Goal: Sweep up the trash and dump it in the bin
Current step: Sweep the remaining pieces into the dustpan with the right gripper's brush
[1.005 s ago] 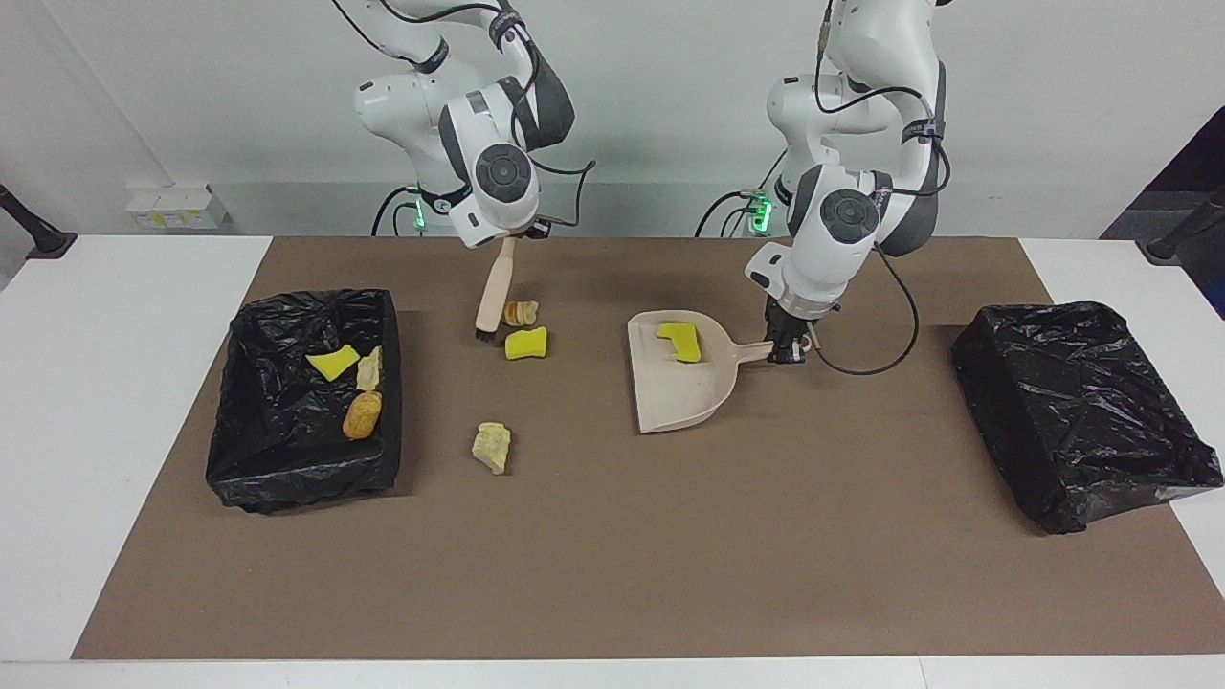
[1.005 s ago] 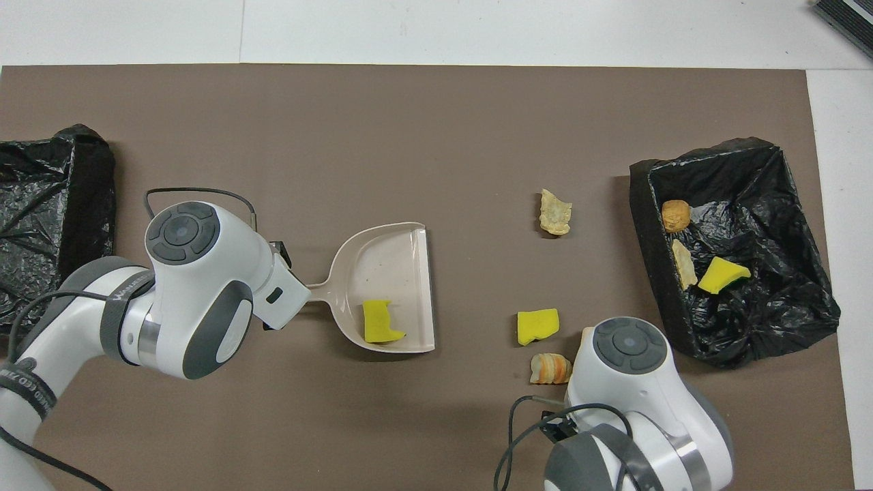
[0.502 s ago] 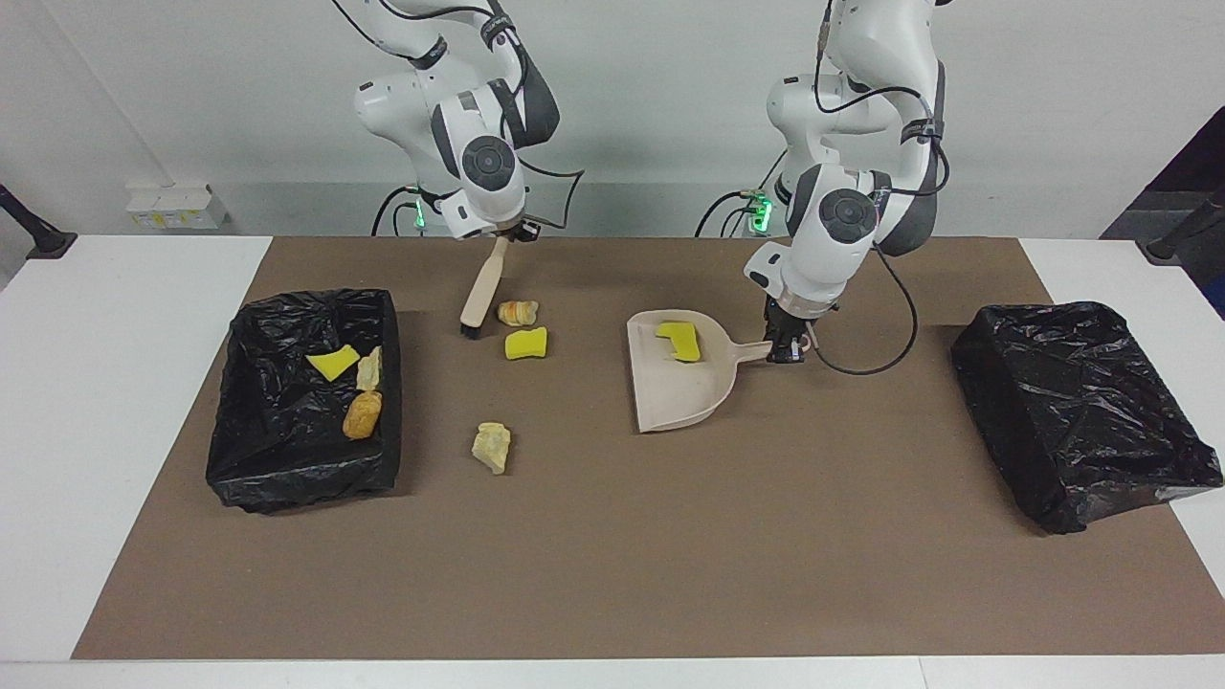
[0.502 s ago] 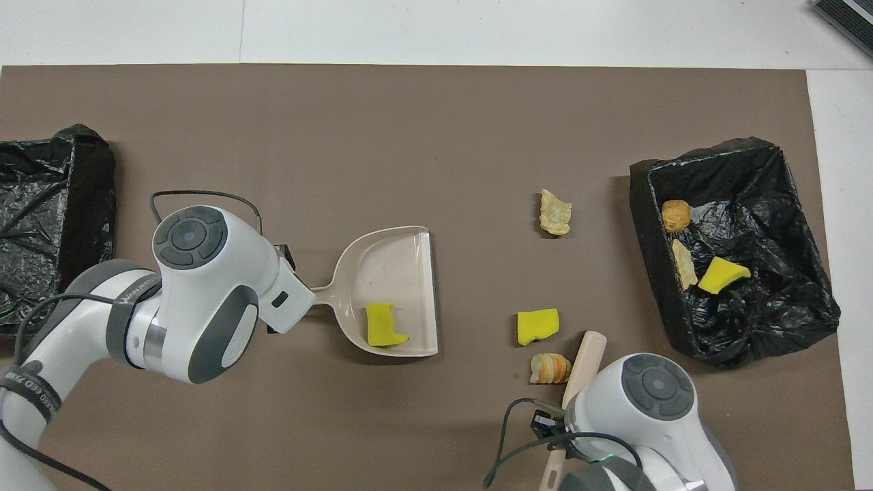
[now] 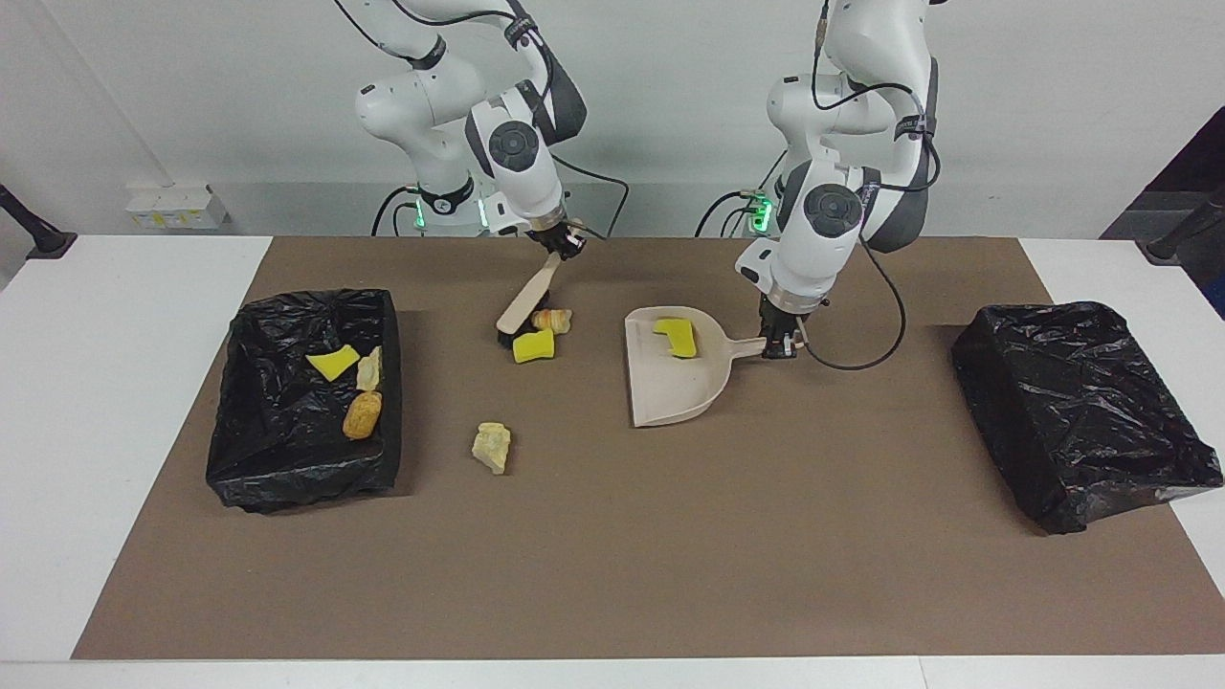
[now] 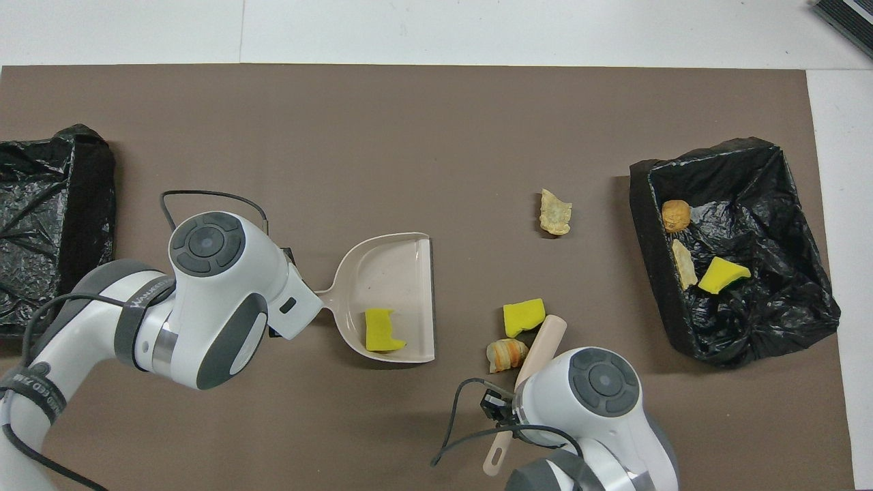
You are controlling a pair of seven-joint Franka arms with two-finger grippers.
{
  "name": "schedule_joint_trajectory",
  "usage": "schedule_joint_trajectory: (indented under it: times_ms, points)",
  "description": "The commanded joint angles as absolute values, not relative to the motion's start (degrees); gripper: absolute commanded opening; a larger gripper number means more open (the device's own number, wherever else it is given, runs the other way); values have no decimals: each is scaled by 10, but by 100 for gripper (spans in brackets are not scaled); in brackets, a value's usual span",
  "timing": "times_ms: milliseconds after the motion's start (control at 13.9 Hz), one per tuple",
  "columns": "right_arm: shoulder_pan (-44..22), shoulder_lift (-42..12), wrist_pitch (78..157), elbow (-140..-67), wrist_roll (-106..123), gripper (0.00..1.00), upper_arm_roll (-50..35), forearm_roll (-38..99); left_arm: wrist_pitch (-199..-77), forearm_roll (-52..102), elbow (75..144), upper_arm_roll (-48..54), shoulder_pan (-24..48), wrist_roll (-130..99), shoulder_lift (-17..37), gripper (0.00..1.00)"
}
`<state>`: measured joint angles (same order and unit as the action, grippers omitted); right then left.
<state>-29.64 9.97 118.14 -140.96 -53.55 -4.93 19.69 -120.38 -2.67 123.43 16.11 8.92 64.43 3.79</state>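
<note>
My right gripper [image 5: 563, 247] is shut on the handle of a beige brush [image 5: 529, 300], which slants down to the mat. Its bristles touch an orange-brown trash lump [image 5: 552, 320] and a yellow sponge chunk [image 5: 532, 346]. A pale beige lump [image 5: 491, 446] lies alone, farther from the robots. My left gripper [image 5: 777, 346] is shut on the handle of the beige dustpan [image 5: 670, 383], which rests on the mat and holds one yellow chunk [image 5: 676, 337]. The black-lined bin [image 5: 287, 483] at the right arm's end holds three scraps. In the overhead view the wrists hide both grippers above the dustpan [image 6: 392, 269] and brush [image 6: 543, 339].
A second black-lined bin [image 5: 1081, 411] sits at the left arm's end of the brown mat [image 5: 612, 555]. The left arm's cable [image 5: 861, 359] loops beside the dustpan handle.
The right gripper swung the brush toward the dustpan, pushing the orange-brown lump and yellow chunk that way. The dustpan shifted slightly toward them.
</note>
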Motion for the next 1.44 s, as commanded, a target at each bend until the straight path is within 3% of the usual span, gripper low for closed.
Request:
schedule_joint_trajectory:
  times_ms: [0, 359, 933, 1220, 1364]
  points:
    - [-292, 27, 1179, -1336, -543, 0, -54, 209, -1180, -81, 1239, 157, 114, 600, 17, 0]
    - [-316, -45, 1244, -1290, -538, 0, -54, 237, -1167, -87, 1238, 158, 130, 571, 12, 0]
    - [-347, -126, 1242, -1173, -492, 0, -74, 352, -1181, -85, 1241, 159, 128, 554, 15, 0]
    - [-342, -155, 1223, -1104, -433, 0, -74, 440, -1205, -78, 1246, 159, 111, 623, 18, 0]
    - [-337, -178, 1170, -1034, -437, 0, -73, 437, -1212, -70, 1248, 159, 100, 643, 19, 0]
